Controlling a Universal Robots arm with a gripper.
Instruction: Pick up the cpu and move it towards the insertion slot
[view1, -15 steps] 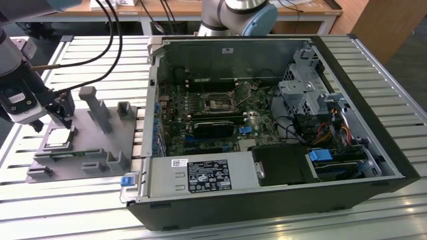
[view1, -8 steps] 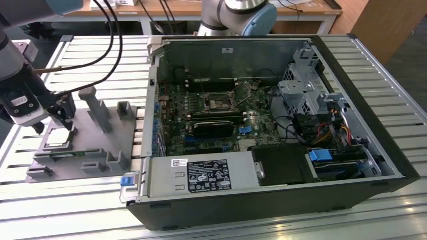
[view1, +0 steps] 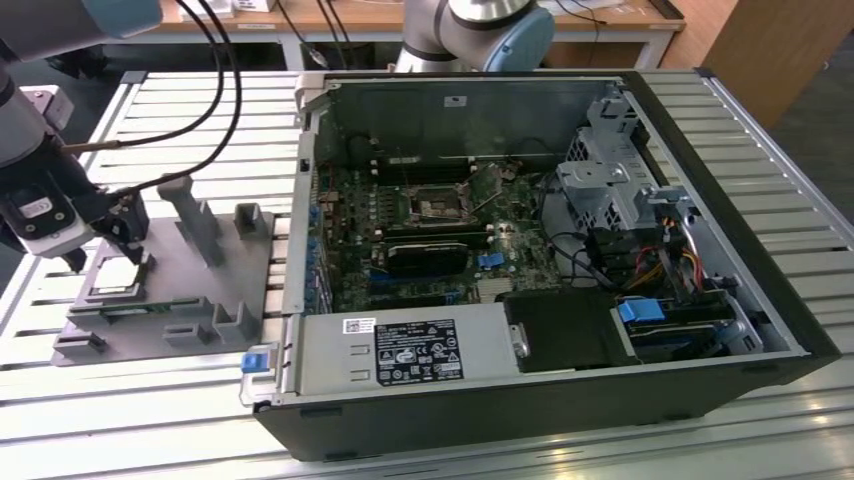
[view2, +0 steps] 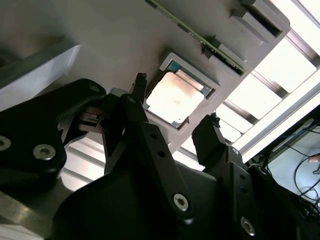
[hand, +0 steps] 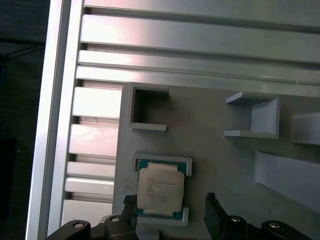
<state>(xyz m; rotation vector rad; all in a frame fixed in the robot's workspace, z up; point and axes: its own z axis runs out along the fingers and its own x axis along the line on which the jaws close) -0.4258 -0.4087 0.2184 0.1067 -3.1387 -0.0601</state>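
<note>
Exterior view: we list gripper above grey fixture, the exterior view's left; insertion slot well apart, in computer case. Second wrist view: fingers spread wide astride cpu. First wrist view: cpu seated in fixture pocket, lid print illegible.

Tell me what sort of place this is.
Probably a robotics lab bench for computer assembly: an open computer case on a slatted aluminium table, and a cpu seated in a grey fixture.
</note>
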